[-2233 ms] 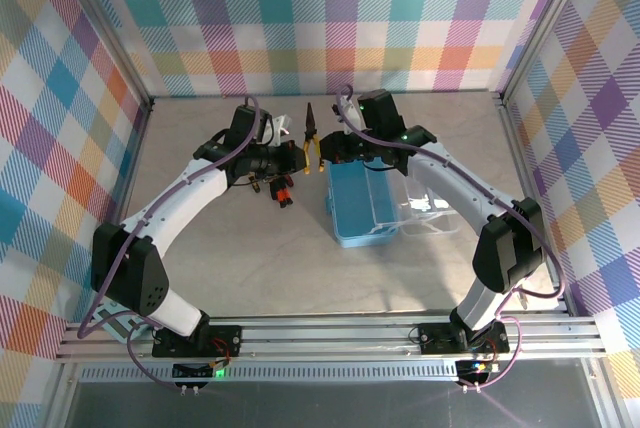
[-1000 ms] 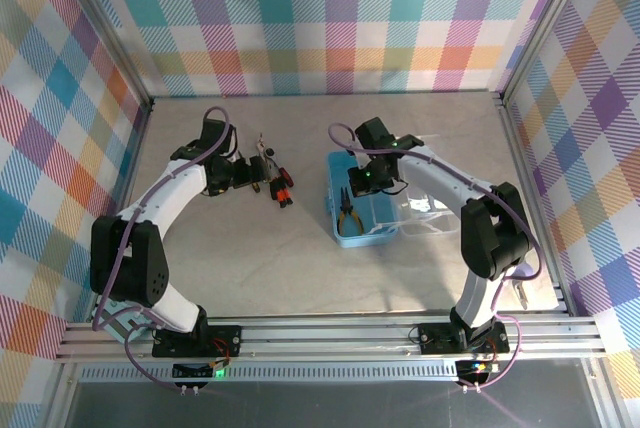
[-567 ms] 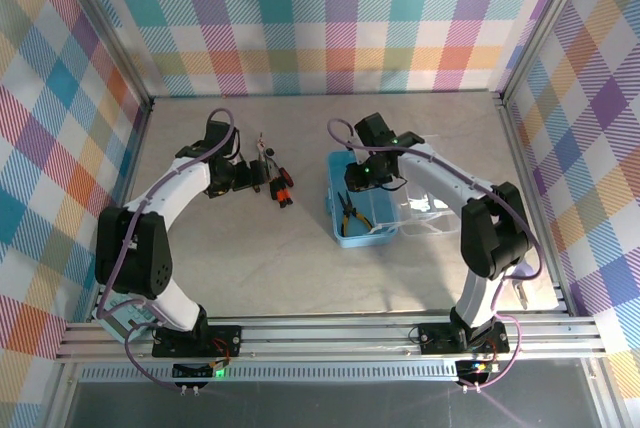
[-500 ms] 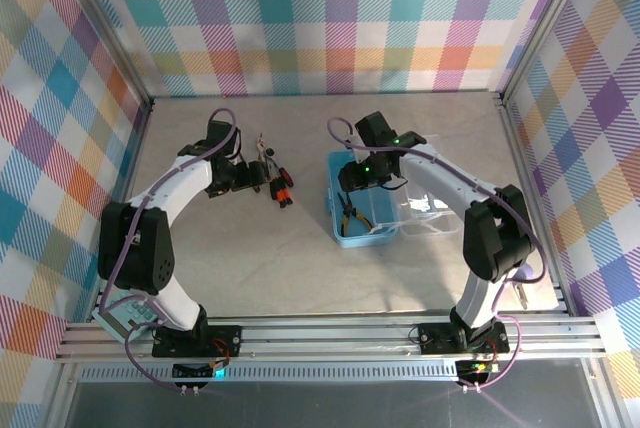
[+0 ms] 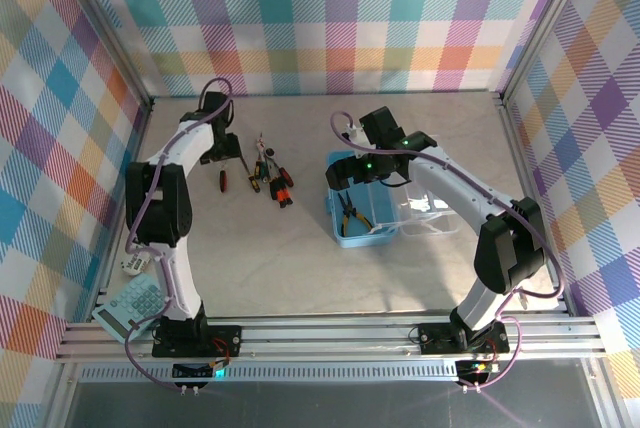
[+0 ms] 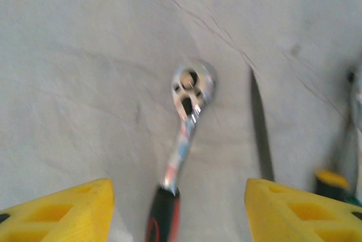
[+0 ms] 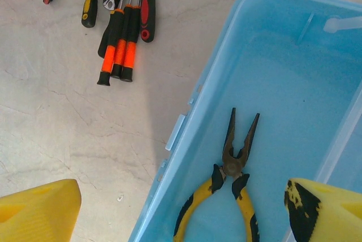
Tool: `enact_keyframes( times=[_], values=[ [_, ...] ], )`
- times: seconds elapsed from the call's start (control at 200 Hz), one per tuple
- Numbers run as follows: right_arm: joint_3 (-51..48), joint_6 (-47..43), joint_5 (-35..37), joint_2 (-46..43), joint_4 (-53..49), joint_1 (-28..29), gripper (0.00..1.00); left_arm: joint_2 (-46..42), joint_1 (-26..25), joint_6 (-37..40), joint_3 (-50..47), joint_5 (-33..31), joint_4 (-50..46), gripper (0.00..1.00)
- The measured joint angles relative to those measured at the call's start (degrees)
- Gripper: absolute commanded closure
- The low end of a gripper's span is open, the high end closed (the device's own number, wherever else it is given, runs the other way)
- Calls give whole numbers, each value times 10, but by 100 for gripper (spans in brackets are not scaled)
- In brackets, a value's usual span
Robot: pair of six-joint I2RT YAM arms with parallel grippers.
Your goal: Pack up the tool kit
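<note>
The light-blue case (image 5: pixel 352 233) is being carried by the table (image 5: pixel 300 268) near its middle, a little toward the right edge. Its clear lid (image 5: pixel 430 210) is being laid open on the side facing that edge. The yellow-handled pliers (image 7: pixel 232 182) are being held inside the case, flat on its floor, nose pointing toward the far edge. The right gripper (image 7: pixel 182 211) is being kept spread wide above the case's left wall, and nothing is being pinched between its yellow fingers (image 7: pixel 328 211).

The screwdrivers (image 5: pixel 272 176), with orange-and-black, red-and-black and yellow-and-black handles, are being left in a bunch on the table, left of the case and apart from it. The ratchet (image 6: pixel 189 92) is lying just left of that bunch, toward the far-left corner. The left gripper (image 6: pixel 178 211) is being held spread over it, with one yellow finger (image 6: pixel 56 211) on each side of the black-and-red handle and neither touching it. A grey-teal calculator (image 5: pixel 128 306) is lying by the near-left corner.
</note>
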Motion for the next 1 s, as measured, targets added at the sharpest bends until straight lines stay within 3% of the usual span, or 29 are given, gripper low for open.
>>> enact_keyframes(
  times=[0.215,0.415,0.545,0.66,0.765,1.0],
  values=[
    [0,0,0,0,0,0,7,99,8,20,105,-1,-25,41],
    [0,1,0,0,0,0,7,145,8,24,145,9,-39,45],
    [-3,0,0,0,0,0,8,160,8,28,157,6,-48,59],
    [-9,1,0,0,0,0,10,165,6,41,163,-10,-55,85],
    [-16,1,0,-1,0,0,10,165,6,45,168,-19,-52,100],
    [-25,0,2,-20,-1,0,10,153,6,48,149,-21,-37,100]
  ],
)
